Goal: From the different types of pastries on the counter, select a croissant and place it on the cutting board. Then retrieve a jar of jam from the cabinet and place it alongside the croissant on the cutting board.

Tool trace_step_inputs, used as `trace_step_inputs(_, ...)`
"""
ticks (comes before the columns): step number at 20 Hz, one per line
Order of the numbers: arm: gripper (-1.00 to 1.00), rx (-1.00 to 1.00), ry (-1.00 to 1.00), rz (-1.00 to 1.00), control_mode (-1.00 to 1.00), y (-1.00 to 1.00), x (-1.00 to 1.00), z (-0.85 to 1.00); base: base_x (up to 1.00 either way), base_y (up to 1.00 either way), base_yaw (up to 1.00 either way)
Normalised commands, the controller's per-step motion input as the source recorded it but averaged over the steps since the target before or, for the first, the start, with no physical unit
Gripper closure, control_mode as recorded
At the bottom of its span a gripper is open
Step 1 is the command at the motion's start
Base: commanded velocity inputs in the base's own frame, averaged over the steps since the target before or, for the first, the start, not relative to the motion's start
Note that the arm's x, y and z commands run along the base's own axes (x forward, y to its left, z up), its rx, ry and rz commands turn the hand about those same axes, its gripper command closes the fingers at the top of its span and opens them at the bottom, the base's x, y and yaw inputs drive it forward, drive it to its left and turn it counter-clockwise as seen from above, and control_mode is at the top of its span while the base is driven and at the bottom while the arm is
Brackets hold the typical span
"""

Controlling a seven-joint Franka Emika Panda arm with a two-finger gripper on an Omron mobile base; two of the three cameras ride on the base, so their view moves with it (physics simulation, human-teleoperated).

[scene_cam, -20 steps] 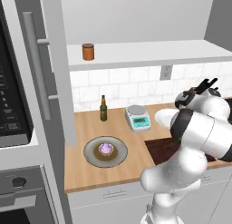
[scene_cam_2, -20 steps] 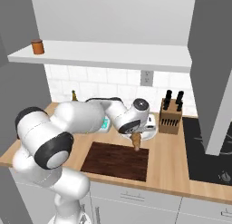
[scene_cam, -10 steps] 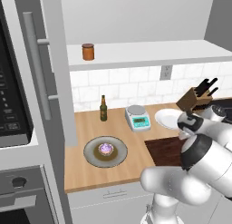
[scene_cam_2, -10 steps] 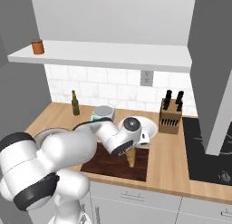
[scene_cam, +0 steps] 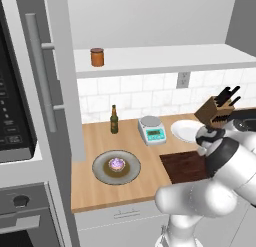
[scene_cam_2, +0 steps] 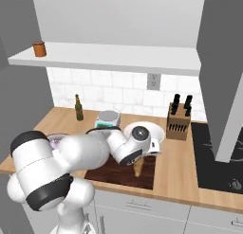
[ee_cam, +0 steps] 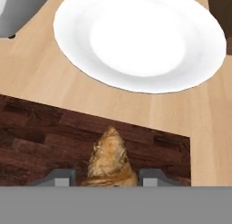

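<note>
The croissant point(ee_cam: 108, 159), golden-tan, stands on end between the fingertips of my gripper point(ee_cam: 106, 177), which is shut on it. It hangs low over the right part of the dark cutting board point(ee_cam: 41, 128); in the right base view the croissant point(scene_cam_2: 137, 168) points down under the gripper point(scene_cam_2: 138, 161) at the cutting board point(scene_cam_2: 111, 174). Whether it touches the board I cannot tell. The jar of jam point(scene_cam: 97, 57) stands on the cabinet's white shelf point(scene_cam: 170, 58), far up and left of the hand, beside the open door with its bar handle point(scene_cam: 40, 76).
A white plate point(ee_cam: 140, 37) lies just behind the board. A round pink-topped pastry point(scene_cam: 117, 164) sits on a grey plate point(scene_cam: 102, 172) to the left. Along the wall stand a bottle point(scene_cam: 114, 120), a scale point(scene_cam: 151, 129) and a knife block point(scene_cam: 215, 111). A black cooktop point(scene_cam_2: 218, 157) lies right.
The arm has swung forward and down, and the hand has carried the croissant from above the plate to low over the cutting board's right part.
</note>
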Motion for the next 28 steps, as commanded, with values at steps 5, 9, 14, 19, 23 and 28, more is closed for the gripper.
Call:
trace_step_inputs(5,-1.00,0.01,0.00,0.00,-1.00,-0.10,-0.02,0.01,0.00,0.00,0.00)
trace_step_inputs(9,-1.00,-0.01,-0.07,0.02,-1.00,0.04,-0.19,0.32,0.00,0.00,0.00)
trace_step_inputs(14,-1.00,-0.07,-0.17,0.05,-1.00,0.28,-0.20,0.69,0.00,0.00,0.00)
trace_step_inputs(19,-1.00,-0.11,-0.20,0.07,-1.00,0.76,-0.31,0.60,0.00,0.00,0.00)
trace_step_inputs(23,-1.00,-0.01,-0.12,0.04,-1.00,0.92,-0.61,0.05,0.00,0.00,0.00)
trace_step_inputs(28,-1.00,0.00,-0.16,0.02,-1.00,0.95,-0.86,-0.01,0.00,0.00,0.00)
